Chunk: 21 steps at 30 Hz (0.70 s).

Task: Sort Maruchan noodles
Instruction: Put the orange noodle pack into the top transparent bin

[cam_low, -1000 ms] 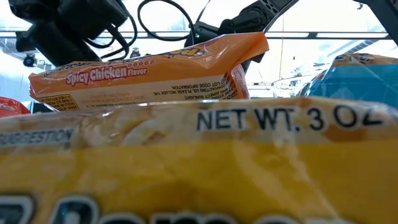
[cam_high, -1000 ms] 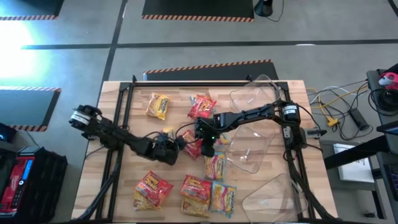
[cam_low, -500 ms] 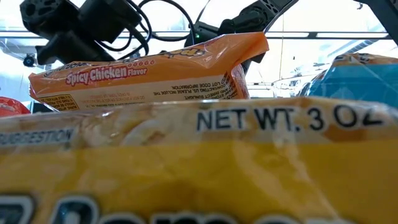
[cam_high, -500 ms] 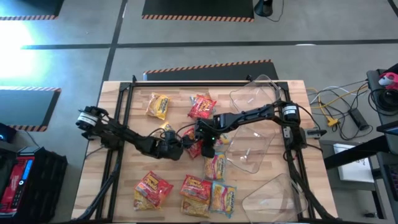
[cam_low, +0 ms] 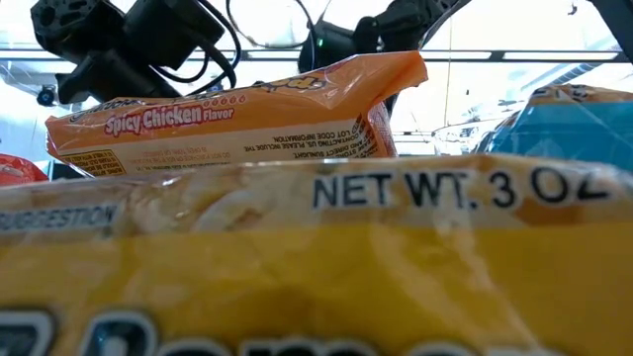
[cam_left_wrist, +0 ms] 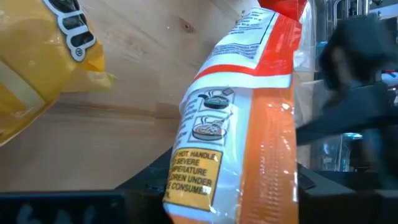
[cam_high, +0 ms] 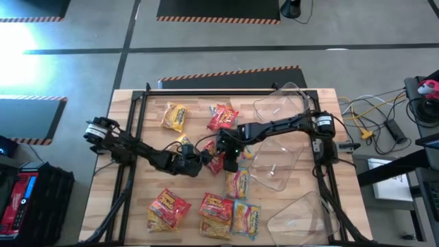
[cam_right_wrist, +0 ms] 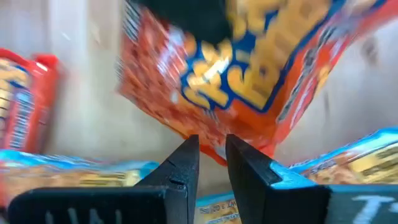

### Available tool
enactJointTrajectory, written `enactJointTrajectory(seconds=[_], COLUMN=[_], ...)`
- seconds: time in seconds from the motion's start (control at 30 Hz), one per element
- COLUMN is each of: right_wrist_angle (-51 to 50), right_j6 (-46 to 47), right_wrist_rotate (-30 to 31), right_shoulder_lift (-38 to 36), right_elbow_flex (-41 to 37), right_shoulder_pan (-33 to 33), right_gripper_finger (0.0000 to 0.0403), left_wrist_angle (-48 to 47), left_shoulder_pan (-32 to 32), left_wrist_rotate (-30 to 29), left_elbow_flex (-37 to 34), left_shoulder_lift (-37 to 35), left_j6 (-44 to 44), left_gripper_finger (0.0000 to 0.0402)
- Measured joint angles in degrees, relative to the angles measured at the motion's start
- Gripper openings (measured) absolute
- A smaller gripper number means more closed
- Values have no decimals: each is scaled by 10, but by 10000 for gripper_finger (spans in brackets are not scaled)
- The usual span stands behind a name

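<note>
A red-orange noodle packet (cam_high: 213,163) is held on edge at the table's middle, between my two grippers. My left gripper (cam_high: 201,165) meets it from the left and my right gripper (cam_high: 225,162) from the right, and the left is still part open, the right almost shut on it. The left wrist view shows its printed back (cam_left_wrist: 249,124). The right wrist view shows its front (cam_right_wrist: 236,74). Other Maruchan noodles lie flat on the wood: a yellow one (cam_high: 173,116) and a red one (cam_high: 223,116) at the far side, and several near the front edge (cam_high: 216,209). My left gripper has the packet's near end (cam_left_wrist: 205,193) between its two fingers (cam_left_wrist: 137,186), coming level from the table's left. The packet stands on edge and reaches away from the fingers, over the wood. My right gripper pinches a thin edge of the packet (cam_right_wrist: 211,144) between its almost closed fingers (cam_right_wrist: 186,163). The packet spreads out beyond the fingertips, tilted.
Three clear plastic tubs stand on the right, one at the far corner, one at the middle (cam_high: 281,147) and one at the near corner (cam_high: 305,216). A yellow packet (cam_high: 184,145) lies just behind my left gripper. A blue-and-yellow packet (cam_high: 236,182) lies below my right gripper. Packets fill the low view (cam_low: 237,119).
My left gripper has moved toward the table's right edge, up to the red-orange packet held by my right gripper. My right arm has risen slightly in the low view.
</note>
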Motion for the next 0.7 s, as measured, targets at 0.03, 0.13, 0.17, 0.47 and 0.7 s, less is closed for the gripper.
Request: enactJointTrajectory(seconds=[0.03, 0.13, 0.17, 0.47, 0.7], right_wrist_angle=[0, 0, -1, -2, -5], right_j6=[0, 8, 11, 53, 66], right_wrist_rotate=[-1, -2, -2, -5, -41], right_shoulder_lift=[-6, -24, -32, -91, -131], right_elbow_flex=[0, 0, 0, 1, 2], right_shoulder_pan=[0, 0, -1, -14, -27], right_gripper_finger=[70, 72, 75, 140, 185], left_wrist_angle=[0, -1, -1, 0, 6], left_shoulder_pan=[0, 0, 0, -6, -21], left_wrist_rotate=[0, 1, 0, -3, -3], left_elbow_flex=[0, -2, -3, -17, -18], left_shoulder_lift=[-1, -10, -14, -66, -124], left_j6=[4, 22, 27, 131, 284], left_gripper_finger=[140, 151, 153, 138, 143])
